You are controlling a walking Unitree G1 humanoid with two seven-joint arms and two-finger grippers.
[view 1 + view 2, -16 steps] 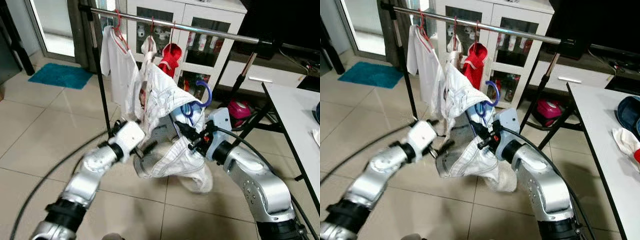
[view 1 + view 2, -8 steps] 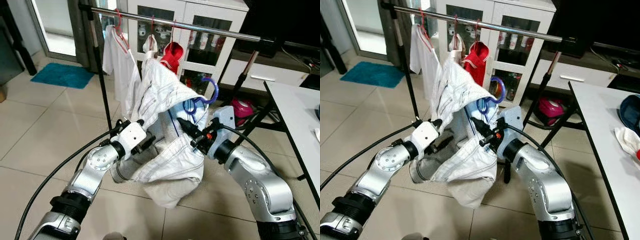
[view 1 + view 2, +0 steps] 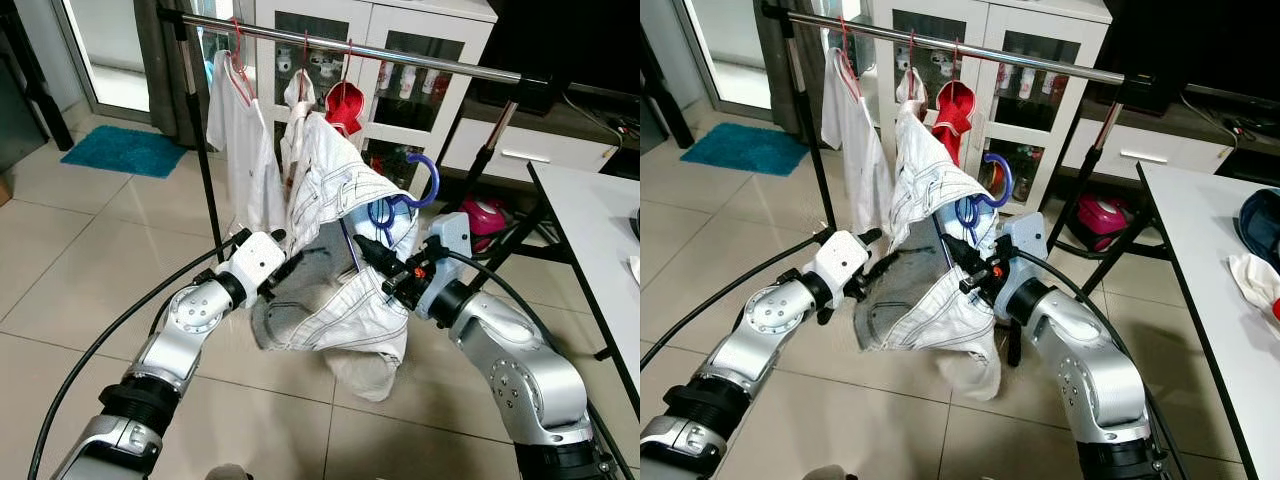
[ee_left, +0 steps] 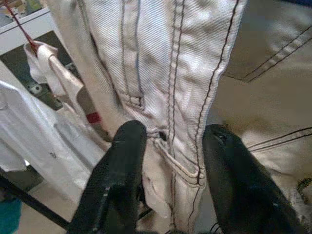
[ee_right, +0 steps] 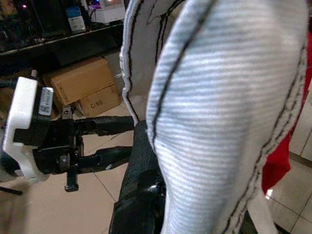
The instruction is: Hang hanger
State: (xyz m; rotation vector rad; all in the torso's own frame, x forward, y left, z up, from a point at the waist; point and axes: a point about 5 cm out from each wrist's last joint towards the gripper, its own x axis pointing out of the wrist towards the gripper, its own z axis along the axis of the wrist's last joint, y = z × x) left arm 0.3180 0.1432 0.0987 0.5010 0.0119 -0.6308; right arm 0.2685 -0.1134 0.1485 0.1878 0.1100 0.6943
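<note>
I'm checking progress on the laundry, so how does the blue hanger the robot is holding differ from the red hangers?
The blue hanger is off the rail, its hook in the air below it; the red hangers hook over the rail. The blue one carries pale jeans held by the right gripper; a red one carries a white shirt hanging free. All carry clothes.

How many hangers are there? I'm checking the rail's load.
4: three red hangers on the rail, hooked at and; one blue hanger in the white trousers, unhung.

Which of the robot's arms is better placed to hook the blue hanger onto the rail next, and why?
Right. The right gripper carries the blue hanger under the rail; the left gripper is open and holds nothing.
</note>
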